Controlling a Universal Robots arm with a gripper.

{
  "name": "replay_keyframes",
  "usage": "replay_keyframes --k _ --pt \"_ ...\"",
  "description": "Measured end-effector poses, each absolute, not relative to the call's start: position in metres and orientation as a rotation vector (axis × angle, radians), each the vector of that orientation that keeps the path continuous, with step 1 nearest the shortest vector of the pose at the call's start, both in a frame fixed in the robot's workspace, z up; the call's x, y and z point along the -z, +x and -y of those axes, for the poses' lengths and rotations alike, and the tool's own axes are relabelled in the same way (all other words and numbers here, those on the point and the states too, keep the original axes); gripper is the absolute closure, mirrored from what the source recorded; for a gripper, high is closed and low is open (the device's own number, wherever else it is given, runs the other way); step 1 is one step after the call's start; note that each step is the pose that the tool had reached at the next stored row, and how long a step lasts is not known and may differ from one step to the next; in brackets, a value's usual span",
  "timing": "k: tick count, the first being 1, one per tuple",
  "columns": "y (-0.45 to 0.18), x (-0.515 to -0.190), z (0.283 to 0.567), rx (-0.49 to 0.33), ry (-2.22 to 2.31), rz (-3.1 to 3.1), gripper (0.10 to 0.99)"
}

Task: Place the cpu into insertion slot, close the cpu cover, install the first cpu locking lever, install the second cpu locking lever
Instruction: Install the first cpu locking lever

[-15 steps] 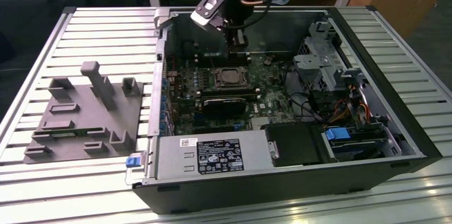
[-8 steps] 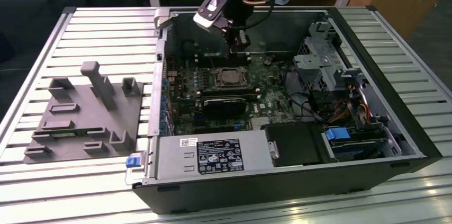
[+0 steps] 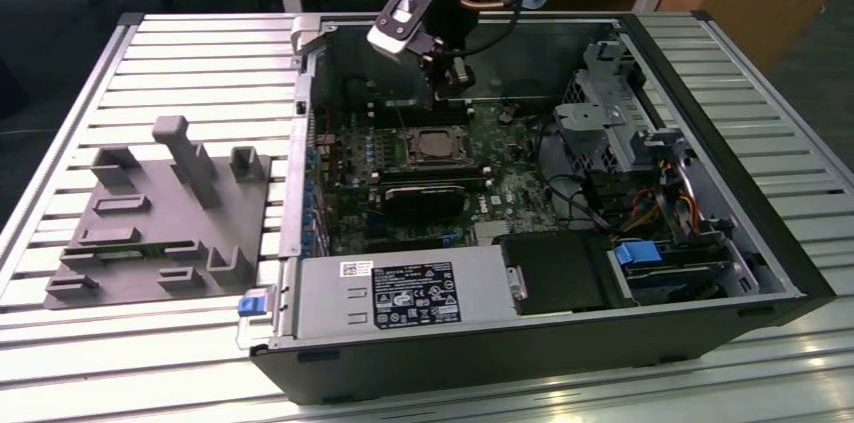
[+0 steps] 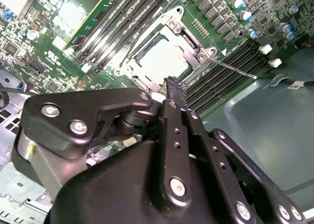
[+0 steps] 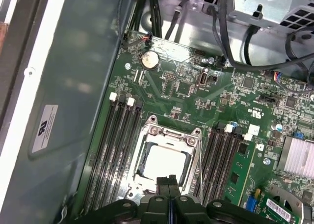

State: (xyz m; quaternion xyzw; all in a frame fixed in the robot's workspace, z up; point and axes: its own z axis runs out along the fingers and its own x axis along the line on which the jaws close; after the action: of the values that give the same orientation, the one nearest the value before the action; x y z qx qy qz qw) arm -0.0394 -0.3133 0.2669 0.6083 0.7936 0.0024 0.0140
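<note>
The cpu (image 5: 164, 164) shows its pale square face inside the insertion slot (image 3: 430, 146) on the green board. The silvery cpu cover (image 5: 170, 134) lies flat around it, and the chip (image 4: 162, 61) is visible through its window. A thin metal locking lever (image 4: 234, 69) juts from one socket corner out over the black memory slots. Another thin rod (image 4: 136, 42) runs along the opposite side of the socket. My gripper (image 3: 451, 83) hangs just above the socket's edge, toward the back wall of the case. Its fingers (image 5: 168, 182) are shut together with nothing between them.
The open computer case (image 3: 747, 243) lies on a slatted table. Inside are a power supply (image 3: 400, 295), a drive cage (image 3: 601, 108) and loose cables (image 3: 627, 208). Long memory slots (image 5: 115, 145) flank the socket. A grey fixture block (image 3: 160, 213) sits at the exterior view's left.
</note>
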Motion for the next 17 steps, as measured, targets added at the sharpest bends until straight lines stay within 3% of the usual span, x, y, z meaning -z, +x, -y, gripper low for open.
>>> replay_keyframes --k 17 --pt "-0.0399 -0.2663 0.3133 -0.013 1.556 -2.698 0.980"
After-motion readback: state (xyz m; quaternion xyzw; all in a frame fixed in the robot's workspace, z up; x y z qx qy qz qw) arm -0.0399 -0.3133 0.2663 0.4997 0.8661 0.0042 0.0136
